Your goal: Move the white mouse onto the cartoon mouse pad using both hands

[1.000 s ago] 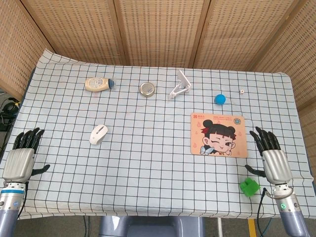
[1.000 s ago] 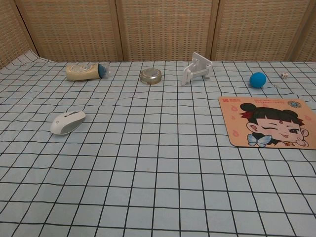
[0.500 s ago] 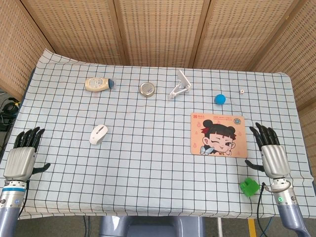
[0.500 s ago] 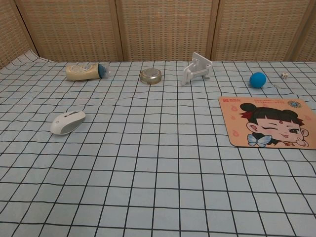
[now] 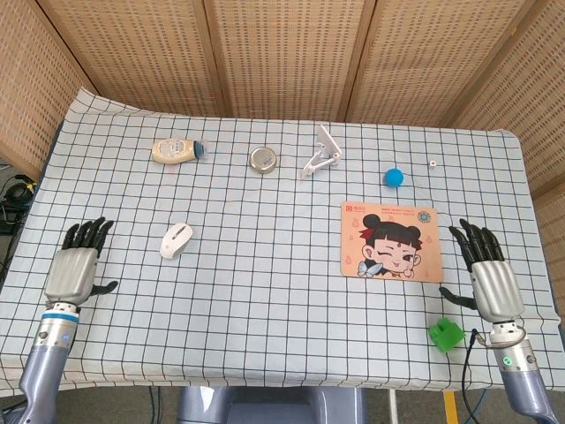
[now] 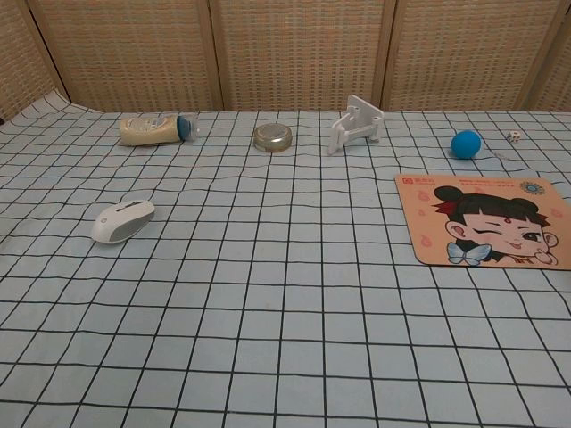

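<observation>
So the white mouse (image 5: 176,239) sits well left of the cartoon mouse pad (image 5: 392,241), untouched. Left hand (image 5: 75,268) hovers near the mouse, fingers spread and empty, probably lining up. Right hand (image 5: 488,275), also spread and empty, waits just right of the pad for the handover.

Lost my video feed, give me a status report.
Both hands open, left hand nearest the mouse, right hand beside the mouse pad. Mouse untouched on the cloth. Nothing between mouse and pad.
</observation>
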You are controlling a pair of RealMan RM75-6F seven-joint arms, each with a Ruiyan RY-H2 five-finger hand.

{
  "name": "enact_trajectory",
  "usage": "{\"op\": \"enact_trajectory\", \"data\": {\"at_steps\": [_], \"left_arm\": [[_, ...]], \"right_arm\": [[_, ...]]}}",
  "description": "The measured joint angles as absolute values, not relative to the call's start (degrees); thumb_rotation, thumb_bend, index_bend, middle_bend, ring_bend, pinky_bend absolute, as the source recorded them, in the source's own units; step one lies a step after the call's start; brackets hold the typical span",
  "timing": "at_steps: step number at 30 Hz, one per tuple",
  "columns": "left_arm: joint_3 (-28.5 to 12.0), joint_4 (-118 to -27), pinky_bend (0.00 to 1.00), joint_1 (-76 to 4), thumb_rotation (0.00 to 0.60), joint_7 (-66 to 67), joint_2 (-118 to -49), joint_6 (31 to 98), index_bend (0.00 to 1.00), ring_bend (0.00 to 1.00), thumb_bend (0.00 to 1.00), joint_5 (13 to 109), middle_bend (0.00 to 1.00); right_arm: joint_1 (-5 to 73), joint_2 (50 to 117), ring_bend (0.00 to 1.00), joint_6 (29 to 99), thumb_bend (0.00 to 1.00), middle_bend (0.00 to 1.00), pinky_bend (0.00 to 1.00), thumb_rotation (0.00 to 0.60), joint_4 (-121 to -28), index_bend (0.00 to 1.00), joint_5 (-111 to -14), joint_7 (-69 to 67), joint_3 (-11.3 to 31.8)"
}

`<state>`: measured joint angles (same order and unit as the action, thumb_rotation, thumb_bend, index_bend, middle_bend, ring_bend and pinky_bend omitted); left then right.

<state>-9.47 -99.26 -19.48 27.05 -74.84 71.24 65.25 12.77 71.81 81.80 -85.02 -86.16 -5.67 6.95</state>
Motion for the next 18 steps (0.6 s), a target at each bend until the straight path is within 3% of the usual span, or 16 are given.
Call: {"op": "enact_trajectory", "data": {"at_steps": [6, 14, 18], "left_arm": [[-12.15, -97.48, 0.00, -25.32, 0.600, 32.96, -80.45, 67.75, 0.00, 0.00, 0.18, 59.25, 0.00], [-13.86, -90.10, 0.00, -32.16, 0.600, 38.42, -88.68, 63.61, 0.00, 0.00, 0.18, 51.59, 0.00], [-14.28, -85.77, 0.00, -34.74, 0.600, 39.75, -92.13, 62.58, 0.00, 0.00, 0.24, 49.34, 0.00]], "right_arm": [[12.75, 71.26, 0.00, 81.55, 0.06, 0.00, 0.00, 0.600, -85.21, 0.00, -85.84, -6.87, 7.01], [12.76, 70.60, 0.00, 81.42, 0.06, 0.00, 0.00, 0.600, -85.20, 0.00, -85.61, -8.45, 7.17], [12.70, 70.23, 0.00, 81.55, 0.06, 0.00, 0.00, 0.600, -85.24, 0.00, -85.51, -9.23, 7.32]]}}
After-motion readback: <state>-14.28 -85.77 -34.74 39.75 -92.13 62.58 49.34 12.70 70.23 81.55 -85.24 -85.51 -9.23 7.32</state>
